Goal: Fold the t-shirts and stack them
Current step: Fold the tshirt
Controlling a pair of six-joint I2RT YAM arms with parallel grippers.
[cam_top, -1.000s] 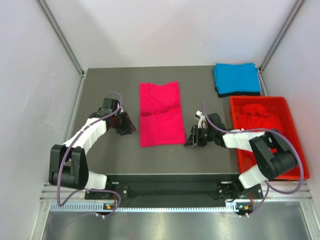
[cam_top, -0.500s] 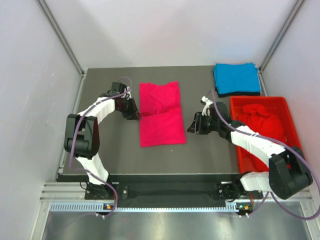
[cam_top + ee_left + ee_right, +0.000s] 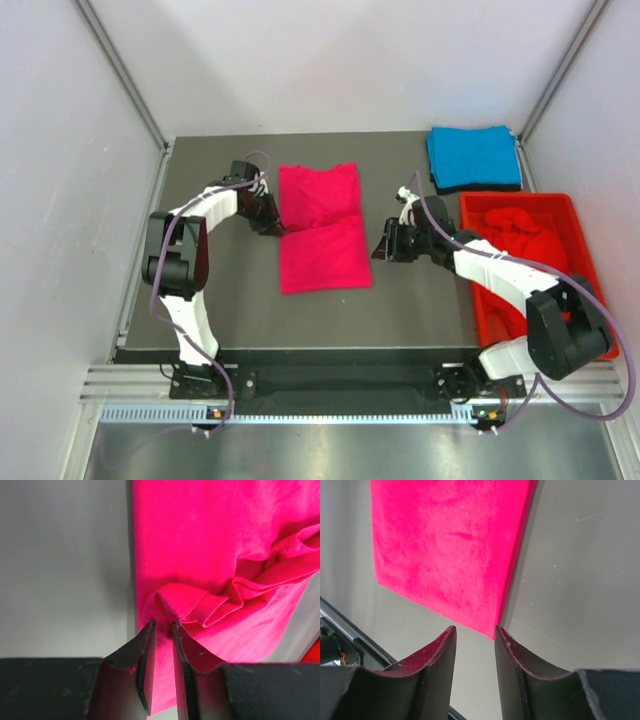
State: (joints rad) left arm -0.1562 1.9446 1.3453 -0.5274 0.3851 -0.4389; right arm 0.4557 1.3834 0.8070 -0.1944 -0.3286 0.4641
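Note:
A bright pink t-shirt [image 3: 320, 225] lies folded into a long strip in the middle of the table, with a crease across its middle. My left gripper [image 3: 275, 228] is at the shirt's left edge by that crease. In the left wrist view [image 3: 163, 625] its jaws are nearly together and pinch a bunched fold of the pink fabric [image 3: 200, 545]. My right gripper [image 3: 383, 250] is open and empty, just off the shirt's right edge; in the right wrist view [image 3: 475, 628] it hangs over bare table by the shirt's corner [image 3: 445, 540]. A folded sky blue t-shirt [image 3: 473, 157] lies at the back right.
A red plastic crate [image 3: 520, 198] stands along the right edge with crumpled red t-shirts [image 3: 520, 238] inside. A dark item lies under the blue shirt. White walls and metal posts enclose the table on the left, back and right.
My left gripper has moved right and away from me to the pink shirt's left edge and closed on its fold. My right gripper has shifted slightly away from me beside the shirt's right edge.

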